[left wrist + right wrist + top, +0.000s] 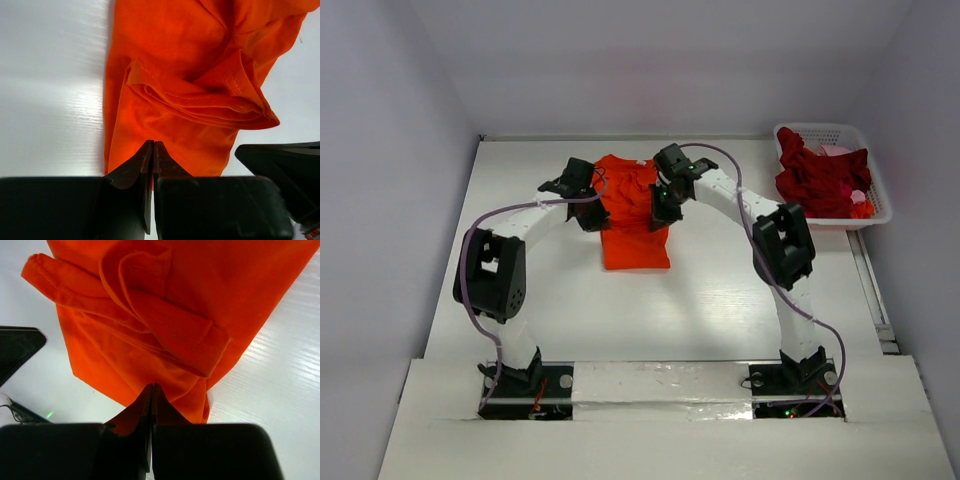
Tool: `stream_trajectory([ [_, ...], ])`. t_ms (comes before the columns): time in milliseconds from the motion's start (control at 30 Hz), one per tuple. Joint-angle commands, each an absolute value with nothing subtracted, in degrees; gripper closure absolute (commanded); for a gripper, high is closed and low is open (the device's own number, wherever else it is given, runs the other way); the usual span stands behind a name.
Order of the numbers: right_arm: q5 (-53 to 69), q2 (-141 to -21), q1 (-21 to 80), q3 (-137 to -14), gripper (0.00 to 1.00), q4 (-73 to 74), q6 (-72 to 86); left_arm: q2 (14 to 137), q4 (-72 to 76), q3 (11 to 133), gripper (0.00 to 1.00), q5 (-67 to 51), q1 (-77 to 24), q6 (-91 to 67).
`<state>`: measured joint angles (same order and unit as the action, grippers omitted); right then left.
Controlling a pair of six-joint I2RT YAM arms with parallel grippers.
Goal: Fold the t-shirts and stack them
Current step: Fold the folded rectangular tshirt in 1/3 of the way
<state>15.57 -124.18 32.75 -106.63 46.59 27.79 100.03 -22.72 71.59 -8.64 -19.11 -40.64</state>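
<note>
The orange t-shirt (632,225) is laid out on the table (720,310) toward its far side, between the two arms. It is narrowed into a lengthwise strip, with the sleeves turned in over the body. Its left side is hovered over by the left gripper (152,150) and its right side by the right gripper (151,390). Both pairs of jaws are pressed together with nothing caught between them.

The step in hand is judged to be a fold of this shirt, with the grasp not yet secured at either side. A grasp of the shirt by both arms is called for next, so that the grasped part can be carried over the rest without the tucked sleeves being pulled out. The dark red t-shirts (815,180) are seen heaped in the white basket (882,200) at the far right, not yet folded.
</note>
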Motion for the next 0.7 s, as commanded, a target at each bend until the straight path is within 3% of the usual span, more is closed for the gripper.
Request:
stream_trajectory([
  [0,17.05,-125.41,33.22,-110.56,1.00,46.93,26.54,102.39,-21.27,72.51,1.00,-10.46,-18.90,-39.11],
  [667,15.47,-132.36,33.22,-117.51,1.00,47.55,26.02,111.27,-20.57,80.59,1.00,-13.09,-19.42,-38.67],
])
